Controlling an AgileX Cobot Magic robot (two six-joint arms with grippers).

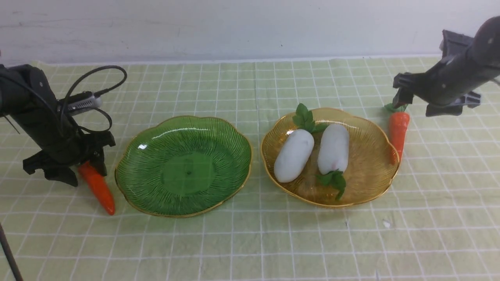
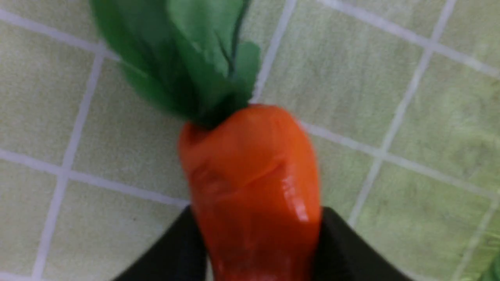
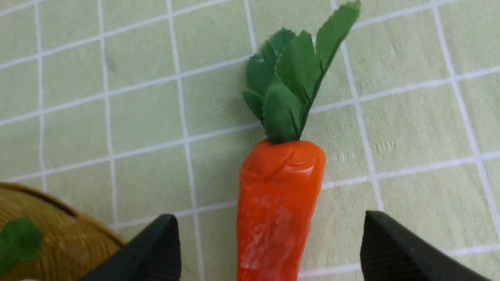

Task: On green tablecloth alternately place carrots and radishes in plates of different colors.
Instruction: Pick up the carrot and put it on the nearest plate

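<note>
Carrots are seen at both sides of the scene, and neither of them is in a plate. The left carrot (image 1: 97,187) is lying on the green tablecloth (image 1: 250,242), just beside the left rim of the green plate (image 1: 156,128), with its pointed tip turned to the near side. Its thick upper end is covered by the left end effector (image 1: 82,173). In the left wrist view, which is somewhat blurred, the orange body (image 2: 254,187) is flanked on both sides by the two black fingers (image 2: 172,253), and the left end effector (image 2: 256,249) is closing on the left carrot.

The right carrot (image 1: 397,130) is lying on the cloth beside the right rim of the amber plate (image 1: 371,156), its leaves turned to the far side. The right end effector (image 1: 418,103) is held above the leafy end. In the right wrist view the fingers (image 3: 156,249) are set wide apart, one at each side of the carrot (image 3: 279,203), and it is not touched by them. A part of the amber rim (image 3: 47,218) is visible there too.

Nothing is held by the green plate. Two white radishes, the left radish (image 1: 293,155) and the right radish (image 1: 333,148), are laid side by side in the amber plate.
</note>
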